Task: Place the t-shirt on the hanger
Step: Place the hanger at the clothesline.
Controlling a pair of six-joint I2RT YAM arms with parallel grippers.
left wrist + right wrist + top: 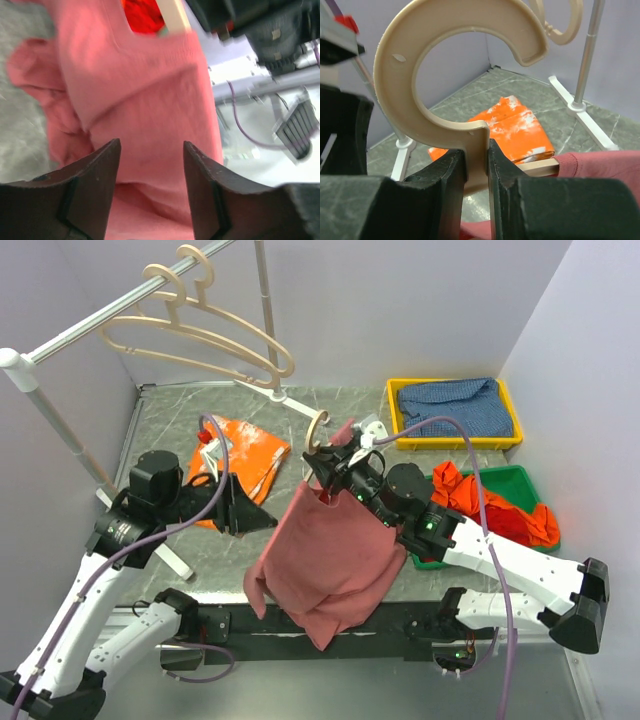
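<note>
I've got R gripper [477, 165] clamped on the hanger [390, 85] neck just under its hook, t-shirt [325, 550] draped below it, long axis vertical; L gripper [151, 145] nearer, jaws half apart, cloth just beyond the fingertips, not pinched.

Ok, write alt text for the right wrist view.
The right end effector clamps the pale hanger just below its big hook, which looms at upper left. The dusty-rose t-shirt shows at lower right; an orange cloth lies on the grey table behind.
</note>
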